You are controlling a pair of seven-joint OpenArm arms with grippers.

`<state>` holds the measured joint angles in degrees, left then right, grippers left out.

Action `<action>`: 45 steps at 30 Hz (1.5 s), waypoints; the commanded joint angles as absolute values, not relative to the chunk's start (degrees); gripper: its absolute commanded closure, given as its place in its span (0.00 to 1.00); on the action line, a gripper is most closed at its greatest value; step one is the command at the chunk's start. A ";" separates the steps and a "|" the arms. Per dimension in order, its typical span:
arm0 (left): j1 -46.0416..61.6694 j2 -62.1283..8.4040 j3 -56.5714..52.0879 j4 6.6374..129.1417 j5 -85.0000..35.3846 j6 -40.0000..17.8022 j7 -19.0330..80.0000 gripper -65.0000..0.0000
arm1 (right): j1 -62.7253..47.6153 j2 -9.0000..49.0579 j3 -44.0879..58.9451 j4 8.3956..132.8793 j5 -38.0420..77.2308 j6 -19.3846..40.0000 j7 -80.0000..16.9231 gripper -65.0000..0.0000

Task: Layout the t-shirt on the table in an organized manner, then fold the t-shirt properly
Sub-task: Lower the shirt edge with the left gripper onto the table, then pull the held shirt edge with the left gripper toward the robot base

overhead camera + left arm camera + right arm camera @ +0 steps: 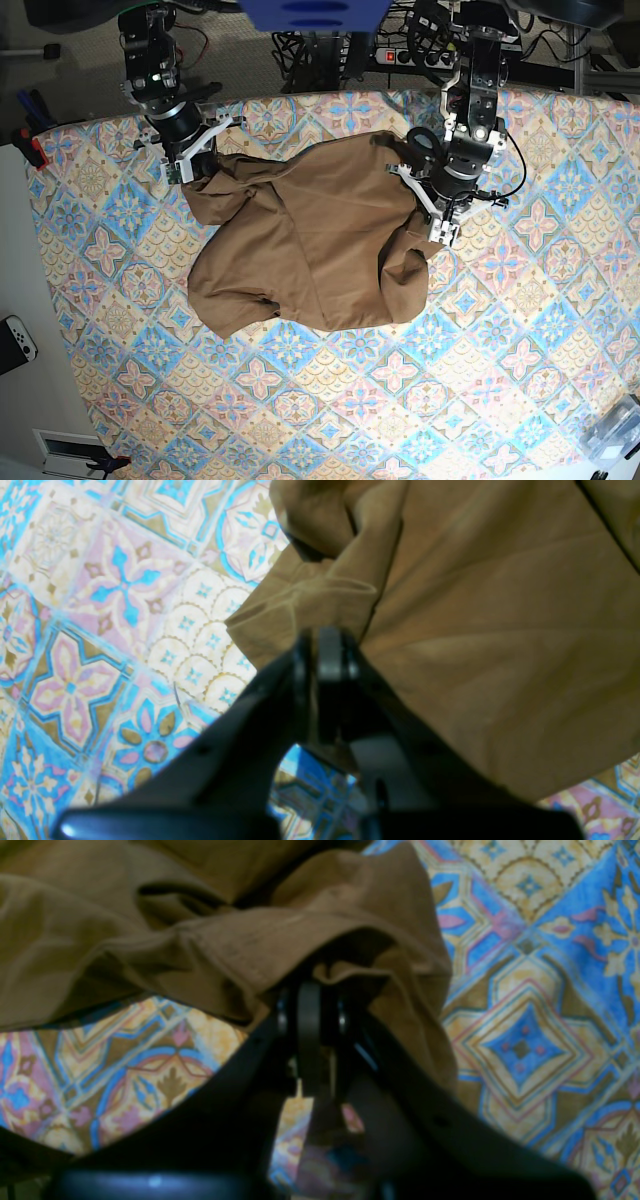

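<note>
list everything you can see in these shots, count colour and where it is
t-shirt: one, tan-brown, rumpled at the table's far middle, held at two edges
table: one, pastel blue, pink and cream tile-pattern cloth, fills most of the base view
game controller: one, white and black, off the table at the base view's left edge
cables: several, dark, behind the table
left gripper: one, black, shut on t-shirt
right gripper: one, black, shut on t-shirt
</note>
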<state>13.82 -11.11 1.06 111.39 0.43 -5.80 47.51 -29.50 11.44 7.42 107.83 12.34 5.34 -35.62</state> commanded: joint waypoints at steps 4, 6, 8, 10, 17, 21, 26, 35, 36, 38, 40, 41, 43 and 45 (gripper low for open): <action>13.41 -11.30 0.57 110.11 0.57 -5.58 46.73 1.00 | -29.32 11.91 7.52 108.88 12.70 5.58 -34.15 1.00; 13.41 -11.30 0.48 110.11 0.57 -5.23 46.64 1.00 | -29.32 11.91 7.52 108.88 12.70 5.58 -34.15 1.00; 13.41 -11.30 0.40 110.11 0.57 -5.14 46.64 0.97 | -29.32 11.91 7.52 108.88 12.70 5.58 -34.15 1.00; 13.41 -11.30 0.40 110.11 0.57 -5.14 46.64 0.85 | -29.32 11.91 7.52 108.88 12.70 5.58 -34.15 1.00; 13.32 -11.30 0.84 110.20 0.57 -5.23 46.64 0.55 | -29.32 11.91 7.52 108.79 12.70 5.58 -34.15 1.00; 11.82 -11.30 0.92 109.67 0.75 -5.23 46.81 0.55 | -29.32 11.91 7.52 108.79 12.70 5.58 -34.15 1.00; 10.42 -11.30 1.01 108.70 0.57 -5.58 46.64 0.55 | -29.23 11.91 7.52 108.79 12.70 5.58 -34.15 1.00; 8.75 -11.30 4.09 104.04 0.13 -5.58 46.73 0.89 | -29.23 11.91 7.52 108.79 12.70 5.58 -34.15 1.00; 8.57 -11.21 4.00 102.90 0.13 -5.58 46.73 0.94 | -29.23 11.91 7.52 108.79 12.70 5.58 -34.15 1.00; 8.48 -11.21 3.74 101.76 0.13 -5.58 46.64 1.00 | -29.23 11.91 7.60 108.79 12.70 5.58 -34.15 1.00; 8.48 -11.21 3.74 101.85 0.13 -5.49 46.64 1.00 | -29.23 11.91 7.60 108.79 12.70 5.58 -34.15 1.00; 8.57 -11.21 3.65 101.85 0.13 -5.49 46.64 1.00 | -29.23 11.91 7.60 108.79 12.70 5.58 -34.15 1.00; 8.57 -11.21 3.65 101.93 0.13 -5.32 46.64 1.00 | -29.23 11.91 7.60 108.79 12.70 5.58 -34.15 1.00; 8.57 -11.21 3.65 102.20 0.13 -5.23 46.64 1.00 | -29.23 11.91 7.60 108.79 12.70 5.58 -34.15 1.00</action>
